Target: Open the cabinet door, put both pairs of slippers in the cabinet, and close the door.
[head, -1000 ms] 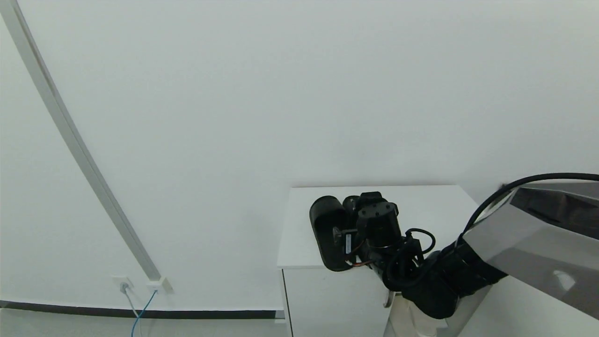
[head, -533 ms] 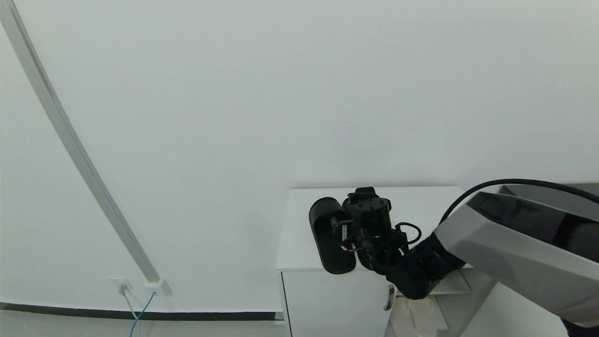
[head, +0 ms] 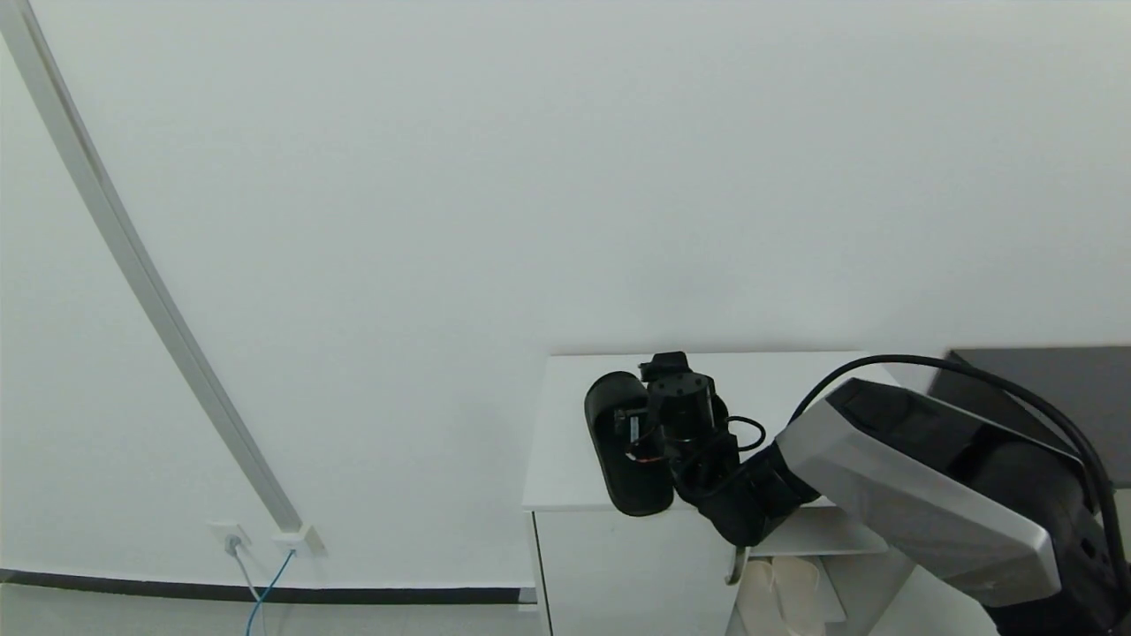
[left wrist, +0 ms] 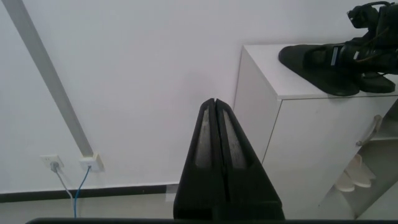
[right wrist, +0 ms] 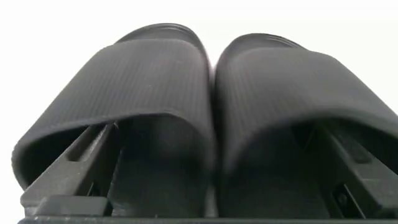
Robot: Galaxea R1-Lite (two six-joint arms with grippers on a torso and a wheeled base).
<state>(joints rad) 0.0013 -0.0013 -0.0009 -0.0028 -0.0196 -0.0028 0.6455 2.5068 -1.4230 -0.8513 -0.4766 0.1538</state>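
Note:
A pair of black slippers [head: 623, 450] [left wrist: 323, 62] lies side by side on top of the white cabinet [head: 565, 442] [left wrist: 255, 112], heels overhanging its front edge. My right gripper [head: 656, 433] [right wrist: 211, 152] is at the slippers, open, with one finger under each strap [right wrist: 143, 93]. The cabinet's right side stands open, and a light-coloured pair of slippers [head: 782, 596] [left wrist: 353, 177] rests on a shelf inside. My left gripper [left wrist: 215, 106] hangs shut and empty, well to the left of the cabinet, above the floor.
A grey cable duct [head: 132, 256] runs slantwise down the white wall to sockets [head: 231, 533] with cables near the floor. A curved door handle [head: 733, 565] [left wrist: 373, 127] shows on the cabinet front. A dark surface [head: 1043, 389] stands right of the cabinet.
My right arm has pushed farther over the cabinet top, the wrist moving back toward the wall and into the black slippers. The slippers have hardly shifted.

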